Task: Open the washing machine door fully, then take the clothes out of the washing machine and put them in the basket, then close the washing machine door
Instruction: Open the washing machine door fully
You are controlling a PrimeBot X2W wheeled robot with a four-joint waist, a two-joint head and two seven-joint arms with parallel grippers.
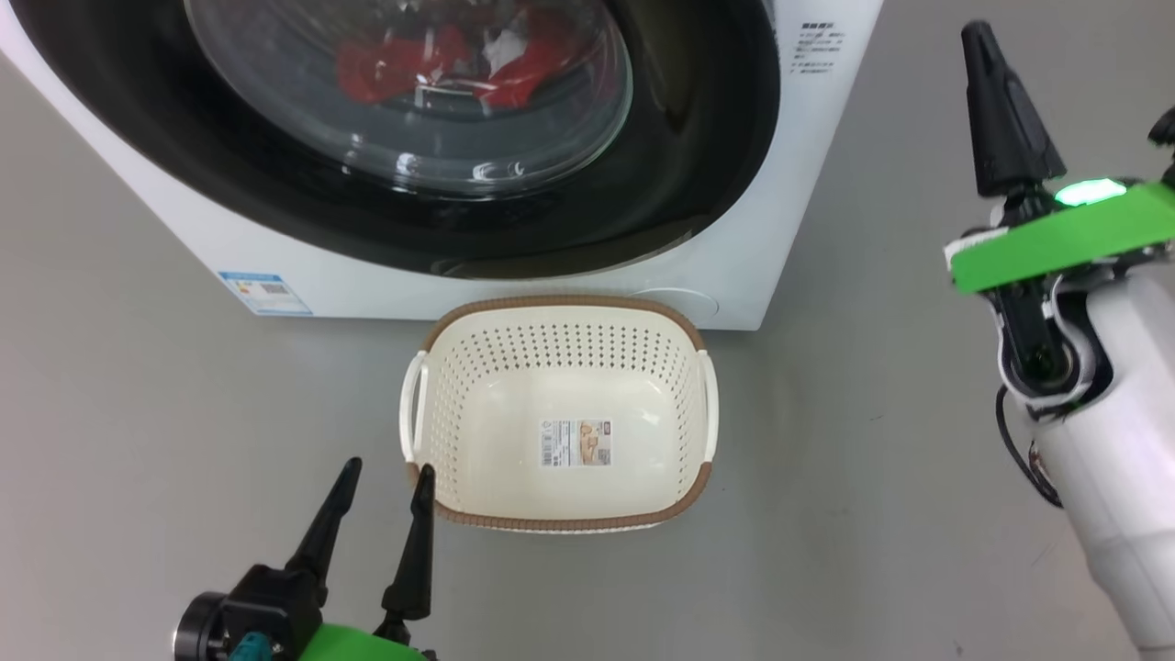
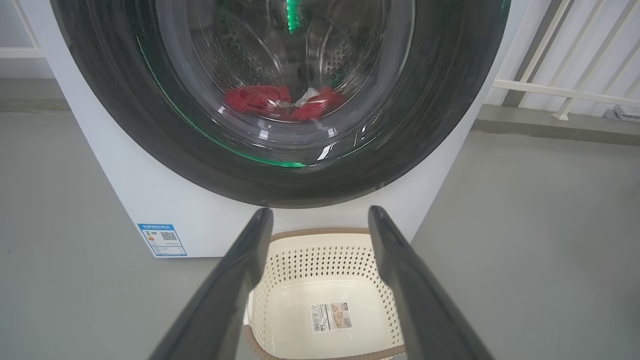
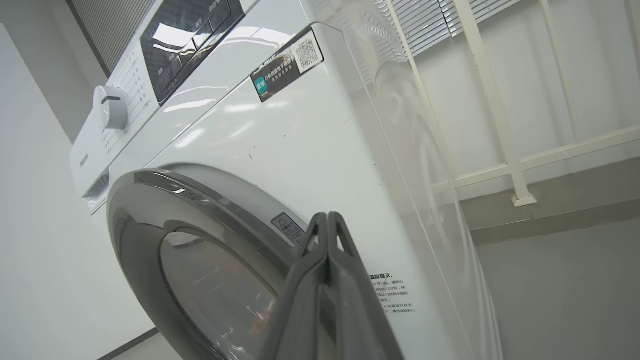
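Looking at the washing machine door [image 1: 698, 165], shut flush on the front of the washing machine [image 1: 808, 184]; through its glass [image 1: 551, 138], the clothes [image 1: 395, 69], low in the drum [image 2: 240, 55]; just in front of the machine on the floor [image 1: 138, 413], the basket [image 1: 569, 303], with nothing inside but a paper label [image 1: 576, 442]; at the basket's near left corner, the left gripper [image 1: 388, 468], fingers spread apart and holding nothing; raised to the right of the machine and aiming toward the door's right side, the right gripper [image 3: 327, 217], fingers pressed together on nothing; probably at the very first step, opening not yet begun; could slip off the glossy rim when pulling with closed tips and no real hold; could swing the door only partly and so block the reach into the drum; could also knock the basket, so close to the front, when bringing an arm down; could then drop clothes on the floor beside it
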